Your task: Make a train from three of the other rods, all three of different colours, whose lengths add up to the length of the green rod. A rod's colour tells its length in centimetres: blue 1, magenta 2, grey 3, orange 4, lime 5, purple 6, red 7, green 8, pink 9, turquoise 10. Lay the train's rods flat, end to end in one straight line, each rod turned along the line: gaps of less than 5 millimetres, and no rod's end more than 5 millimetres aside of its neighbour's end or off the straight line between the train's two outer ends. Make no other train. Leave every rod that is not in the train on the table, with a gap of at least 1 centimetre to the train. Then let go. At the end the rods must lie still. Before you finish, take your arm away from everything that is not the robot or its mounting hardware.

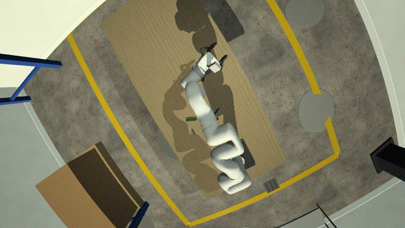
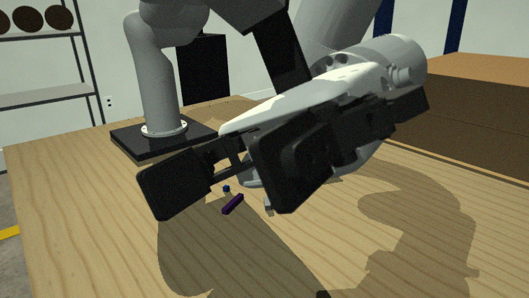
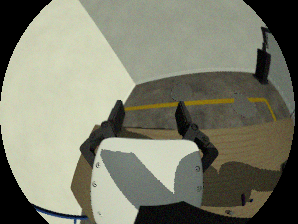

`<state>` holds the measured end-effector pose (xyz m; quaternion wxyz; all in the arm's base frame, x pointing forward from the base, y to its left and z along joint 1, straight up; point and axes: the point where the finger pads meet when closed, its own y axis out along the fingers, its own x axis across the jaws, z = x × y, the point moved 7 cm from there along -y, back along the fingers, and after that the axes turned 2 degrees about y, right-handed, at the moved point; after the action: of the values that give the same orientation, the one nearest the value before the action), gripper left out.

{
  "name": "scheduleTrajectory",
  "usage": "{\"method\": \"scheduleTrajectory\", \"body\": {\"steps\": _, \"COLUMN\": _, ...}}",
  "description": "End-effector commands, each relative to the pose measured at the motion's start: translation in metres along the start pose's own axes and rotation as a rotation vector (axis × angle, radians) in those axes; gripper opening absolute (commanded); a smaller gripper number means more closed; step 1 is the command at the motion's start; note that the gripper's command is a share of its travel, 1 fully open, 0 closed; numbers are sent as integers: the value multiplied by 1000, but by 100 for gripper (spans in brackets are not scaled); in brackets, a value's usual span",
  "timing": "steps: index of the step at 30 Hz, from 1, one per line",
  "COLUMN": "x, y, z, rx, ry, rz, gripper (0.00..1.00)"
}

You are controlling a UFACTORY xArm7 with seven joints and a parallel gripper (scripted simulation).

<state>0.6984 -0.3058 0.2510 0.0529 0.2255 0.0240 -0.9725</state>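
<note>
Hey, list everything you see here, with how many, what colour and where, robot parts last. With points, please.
Green rod (image 1: 191,119): one, green, on the table
Purple rod (image 1: 216,111) (image 2: 232,203) (image 3: 243,200): one, purple, near the blue rod
Blue rod (image 1: 217,119) (image 2: 226,188) (image 3: 251,200): one, blue, on the table
Grey rod (image 1: 193,131) (image 2: 266,203) (image 3: 229,212): one, grey, on the table
Table (image 1: 141,56) (image 2: 92,185) (image 3: 250,135): one, wooden brown, under the arm
Large box (image 1: 56,181) (image 2: 481,70): one, brown, beside the table
Shelf rack (image 2: 87,62): one, dark-framed, by the wall
Floor marking (image 1: 294,42) (image 2: 9,232) (image 3: 160,105): yellow, around the table
Floor grate (image 1: 271,185): one, grey, past the table's end
Blue beams (image 1: 28,60) (image 2: 457,26): several, room's edge
Base plate (image 1: 250,159) (image 2: 127,138): one, black, on the table
Arm (image 1: 198,99) (image 2: 159,92): one, white, over the table
Gripper (image 1: 220,50) (image 2: 222,207) (image 3: 150,107): one, black and white, open, arm's end
</note>
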Motion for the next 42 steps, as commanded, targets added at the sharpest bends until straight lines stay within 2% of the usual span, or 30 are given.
{"method": "scheduleTrajectory", "body": {"steps": 1, "x": -2, "y": 0, "z": 3, "rx": 2, "ry": 5, "rz": 1, "gripper": 100}}
{"method": "scheduleTrajectory", "body": {"steps": 25, "x": -1, "y": -2, "z": 6, "rx": -15, "ry": -21, "rz": -15, "gripper": 100}}
{"method": "scheduleTrajectory", "body": {"steps": 32, "x": 6, "y": -14, "z": 19, "rx": -100, "ry": -142, "rz": -81, "gripper": 100}}
{"method": "scheduleTrajectory", "body": {"steps": 34, "x": 6, "y": -14, "z": 19, "rx": -100, "ry": -142, "rz": -81, "gripper": 100}}
{"method": "scheduleTrajectory", "body": {"steps": 38, "x": 14, "y": -29, "z": 31, "rx": -198, "ry": -265, "rz": -132, "gripper": 100}}
{"method": "scheduleTrajectory", "body": {"steps": 41, "x": 16, "y": -34, "z": 35, "rx": -231, "ry": -304, "rz": -145, "gripper": 100}}
{"method": "scheduleTrajectory", "body": {"steps": 42, "x": 19, "y": -40, "z": 39, "rx": -266, "ry": -343, "rz": -156, "gripper": 100}}
